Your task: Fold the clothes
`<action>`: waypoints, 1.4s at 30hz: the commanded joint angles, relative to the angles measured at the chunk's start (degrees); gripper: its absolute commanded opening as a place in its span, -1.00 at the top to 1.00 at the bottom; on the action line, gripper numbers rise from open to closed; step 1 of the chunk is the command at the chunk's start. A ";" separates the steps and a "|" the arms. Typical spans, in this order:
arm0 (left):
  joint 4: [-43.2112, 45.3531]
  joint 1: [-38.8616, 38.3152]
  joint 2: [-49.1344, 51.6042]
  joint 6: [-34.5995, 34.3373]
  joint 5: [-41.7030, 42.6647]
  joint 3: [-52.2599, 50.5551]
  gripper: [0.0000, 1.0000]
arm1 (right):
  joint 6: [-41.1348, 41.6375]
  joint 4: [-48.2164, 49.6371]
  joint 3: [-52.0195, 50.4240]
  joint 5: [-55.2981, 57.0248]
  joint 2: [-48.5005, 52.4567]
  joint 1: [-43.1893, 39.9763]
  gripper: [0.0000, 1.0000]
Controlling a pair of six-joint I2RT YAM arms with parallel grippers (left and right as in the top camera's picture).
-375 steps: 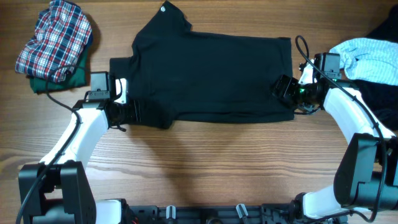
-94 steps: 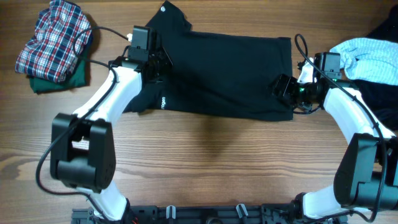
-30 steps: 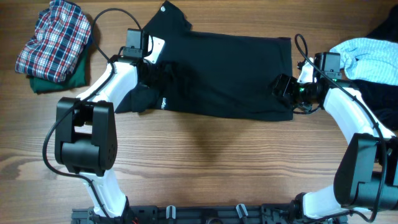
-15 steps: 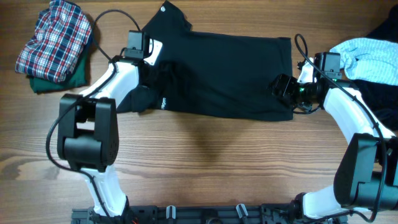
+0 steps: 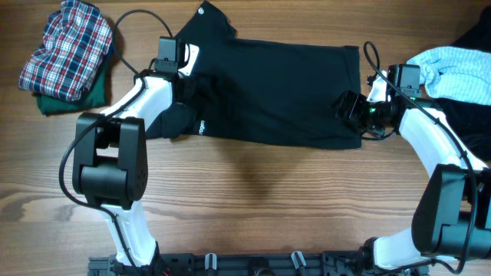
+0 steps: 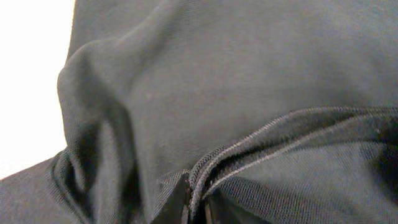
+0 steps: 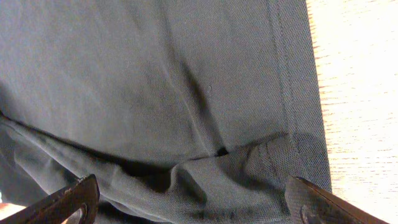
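**Left pincer clamped on shirt fabric; right pincer spread wide at the hem**

Overhead view. The black T-shirt point(image 5: 276, 92) lies spread across the upper middle of the wooden surface point(image 5: 245, 207). A small white logo print point(image 5: 202, 126) shows near its lower left edge. The left pincer point(image 5: 201, 83) rests on the shirt's left portion. It is black against black, so its jaws cannot be read from this view. The right pincer point(image 5: 349, 107) sits at the shirt's right edge. At upper left a plaid garment point(image 5: 65, 46) lies bundled on top of a green garment point(image 5: 77, 100), well apart from the shirt. At the right edge of the frame a light blue garment point(image 5: 456, 69) lies against a dark garment point(image 5: 472, 115).

Left wrist view. Black fabric fills nearly the whole frame, rumpled into a ridge at left. At bottom centre the two fingertips point(image 6: 176, 202) are closed together, with a stitched hem edge of the shirt pinched between them.

Right wrist view. The fingertips point(image 7: 71, 198) stand at the lower left and lower right corners of the frame, spread wide apart. A bunched fold of the shirt's hem lies between them, and neither finger is seen gripping it. Bare wood shows along the right side.
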 commanded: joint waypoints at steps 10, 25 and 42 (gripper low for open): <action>-3.02 0.46 -9.57 -10.71 -4.33 1.73 0.92 | -0.46 1.14 1.16 -0.92 -1.07 0.15 -0.93; 3.26 1.40 -9.22 -10.47 -1.31 1.86 0.92 | 0.50 0.94 1.16 -0.94 -1.07 0.15 -0.93; -6.10 1.25 -12.46 -13.42 -1.09 2.25 -0.99 | 0.33 0.59 1.16 -0.94 -1.07 0.13 -0.93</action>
